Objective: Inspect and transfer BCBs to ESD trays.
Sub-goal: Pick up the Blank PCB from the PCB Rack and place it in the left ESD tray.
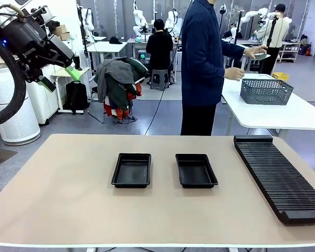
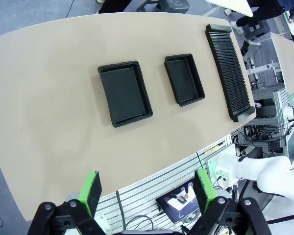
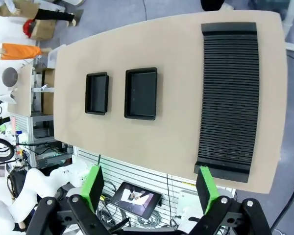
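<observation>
Left hand (image 1: 60,79): raised high by the counter's near left corner, tilted, green pads spread apart, nothing between them. In the left wrist view the left hand (image 2: 148,188) looks down from above, jaws wide and empty, past the near edge.

Counter (image 1: 68,205): beige top, rounded corners.

Left ESD tray (image 1: 132,170): black, shallow, flat on the counter just left of centre, about midway between the near and far edges. Floor bare. In the left wrist view (image 2: 125,93) it is the nearer of the two.

Right ESD tray (image 1: 196,170): same make, just right of centre, level with the first and apart from it by a strip of bare counter. Floor bare. Seen also in both wrist views (image 2: 184,79) (image 3: 141,93), with the left ESD tray (image 3: 97,93) beyond it in the right wrist view.

Person (image 1: 202,63): dark coat, standing behind the far edge, turned toward a white side table on the right.

Rack (image 1: 281,176): long, black, ribbed, lying along the right edge from the far right corner toward the near edge.

Mesh basket (image 1: 266,90): grey, on the side table; the person's hands are beside and above it. What they hold is too small to tell.

Right hand (image 3: 150,185): high above the counter's right side, pads wide apart, gripping nothing.
</observation>
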Available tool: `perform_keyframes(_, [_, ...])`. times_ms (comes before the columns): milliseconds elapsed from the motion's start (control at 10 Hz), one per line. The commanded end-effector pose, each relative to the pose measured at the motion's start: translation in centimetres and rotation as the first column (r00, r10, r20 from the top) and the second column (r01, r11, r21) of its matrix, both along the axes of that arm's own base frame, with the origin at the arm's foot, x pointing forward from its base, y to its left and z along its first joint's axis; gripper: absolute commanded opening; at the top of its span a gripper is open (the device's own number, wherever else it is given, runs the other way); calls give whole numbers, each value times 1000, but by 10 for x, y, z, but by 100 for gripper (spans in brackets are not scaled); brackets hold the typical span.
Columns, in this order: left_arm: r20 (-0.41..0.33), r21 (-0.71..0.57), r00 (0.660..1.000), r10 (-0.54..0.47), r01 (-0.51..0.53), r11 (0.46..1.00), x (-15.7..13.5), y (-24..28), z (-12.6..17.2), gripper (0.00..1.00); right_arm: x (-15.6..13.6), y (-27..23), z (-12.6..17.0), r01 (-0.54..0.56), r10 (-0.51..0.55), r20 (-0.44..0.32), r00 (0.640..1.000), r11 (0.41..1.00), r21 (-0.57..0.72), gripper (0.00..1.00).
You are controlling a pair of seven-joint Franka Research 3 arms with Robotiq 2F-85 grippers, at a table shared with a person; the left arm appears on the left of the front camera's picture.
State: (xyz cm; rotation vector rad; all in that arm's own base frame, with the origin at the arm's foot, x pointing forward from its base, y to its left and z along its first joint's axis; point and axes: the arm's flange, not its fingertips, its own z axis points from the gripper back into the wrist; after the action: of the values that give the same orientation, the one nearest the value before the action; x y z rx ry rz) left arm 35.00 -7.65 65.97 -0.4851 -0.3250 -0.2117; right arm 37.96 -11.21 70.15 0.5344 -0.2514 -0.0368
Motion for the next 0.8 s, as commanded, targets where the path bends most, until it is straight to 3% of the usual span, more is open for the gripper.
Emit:
perform_keyframes(0, [-25, 15, 1000, 18, -17, 1000, 0, 0, 5, 100, -1, -2, 7, 26, -27, -26, 999, 999, -24, 100])
perform_keyframes(700, [-17, 48, 999, 28, -27, 998, -6, 2, 7, 100, -1, -2, 6, 19, -19, 1, 1000, 1000, -14, 100])
